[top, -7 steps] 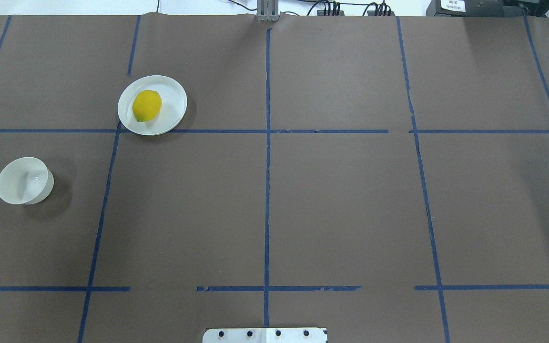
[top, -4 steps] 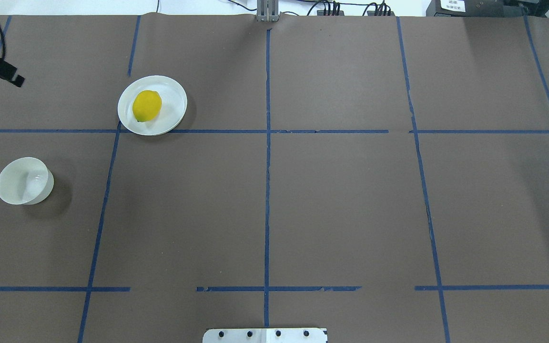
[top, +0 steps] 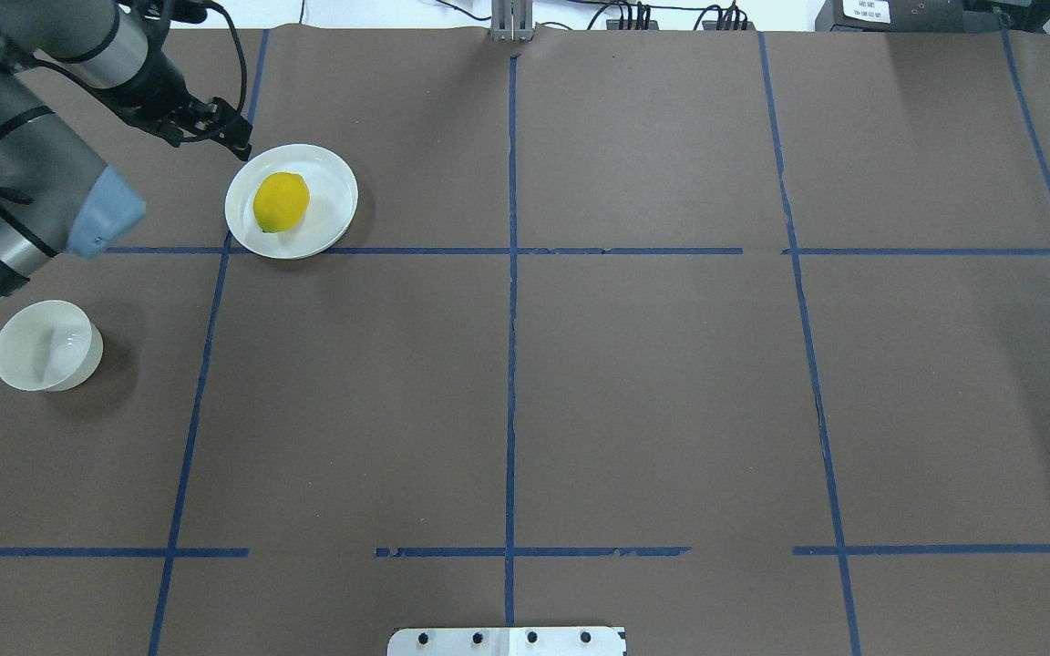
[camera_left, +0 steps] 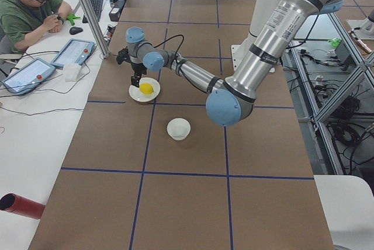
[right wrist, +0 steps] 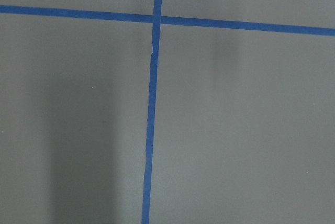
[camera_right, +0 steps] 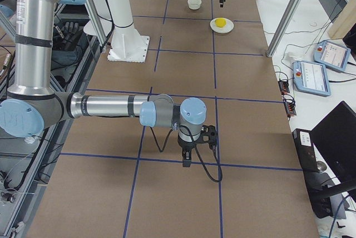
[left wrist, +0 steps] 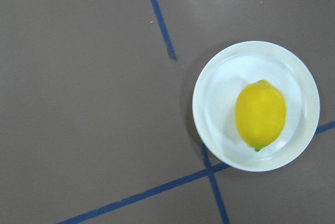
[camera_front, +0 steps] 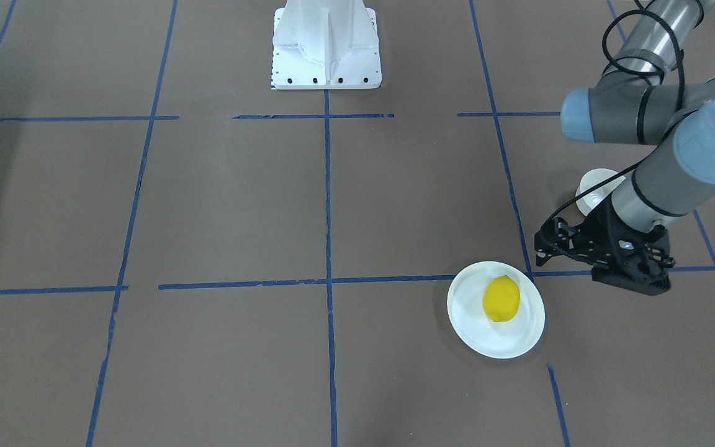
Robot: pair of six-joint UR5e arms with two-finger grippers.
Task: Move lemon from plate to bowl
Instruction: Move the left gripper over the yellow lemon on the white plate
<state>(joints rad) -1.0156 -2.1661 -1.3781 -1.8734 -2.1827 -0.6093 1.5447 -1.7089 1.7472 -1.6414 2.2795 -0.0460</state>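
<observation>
The yellow lemon [top: 281, 201] lies on the flat white plate [top: 335, 175] at the far left of the table. It also shows in the front view [camera_front: 501, 298] and in the left wrist view [left wrist: 260, 114]. The small deep white bowl [top: 33, 351] stands empty, nearer the robot and to the plate's left, partly hidden by the arm in the front view [camera_front: 593, 183]. My left gripper [top: 231, 137] hovers just off the plate's far-left rim, looks open and holds nothing. My right gripper [camera_right: 186, 160] shows only in the right side view, empty, and I cannot tell whether it is open or closed.
Blue tape lines cross the brown table cover. The robot's white base [camera_front: 326, 43] stands at the table's near middle. An operator [camera_left: 29, 4] sits at a side desk with tablets, beyond the table's far edge.
My left arm has come in from the left edge of the overhead view and moved right to the plate's rim. The lemon, plate and bowl have not moved.
</observation>
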